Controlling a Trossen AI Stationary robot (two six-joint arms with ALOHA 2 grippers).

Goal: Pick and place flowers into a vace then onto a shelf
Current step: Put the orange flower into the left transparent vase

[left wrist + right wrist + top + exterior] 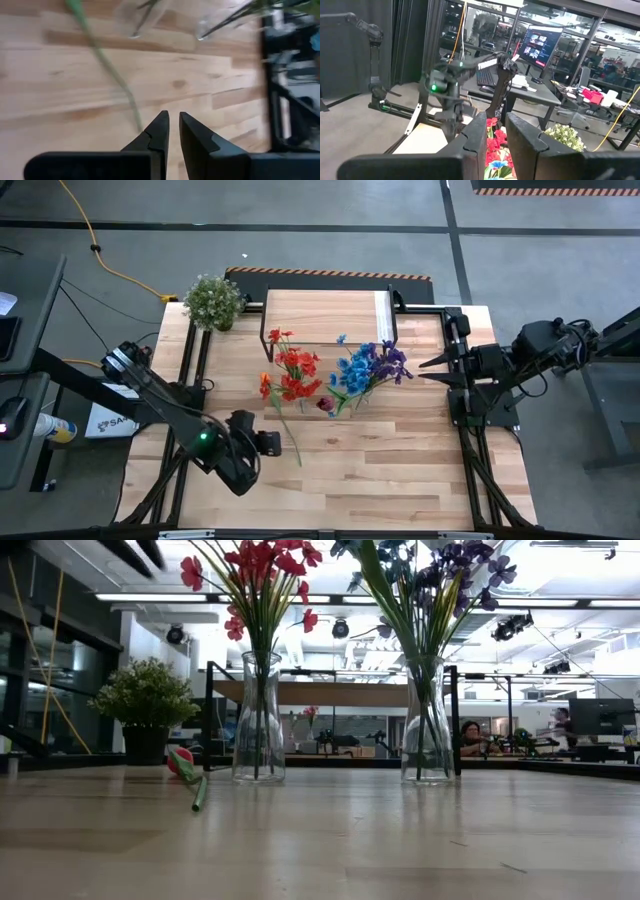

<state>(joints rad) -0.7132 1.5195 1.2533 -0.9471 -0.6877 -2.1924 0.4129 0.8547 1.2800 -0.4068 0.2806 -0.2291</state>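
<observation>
Two clear glass vases stand upright on the table, near the shelf (325, 315). One vase (258, 720) holds red flowers (290, 375). The other vase (428, 725) holds blue and purple flowers (372, 365). One loose flower lies flat on the table, its red bloom (325, 405) close to the vases and its green stem (115, 75) running toward the near edge. My left gripper (174, 125) hovers by the stem's free end (298, 458), fingers a narrow gap apart, touching nothing. My right gripper (428, 370) waits nearly closed at the table's right edge.
A bushy green potted plant (213, 300) stands at the far left corner. Black frame rails (470, 430) run along the table's left and right sides. Bare plank tabletop (380, 470) lies between the vases and the near edge.
</observation>
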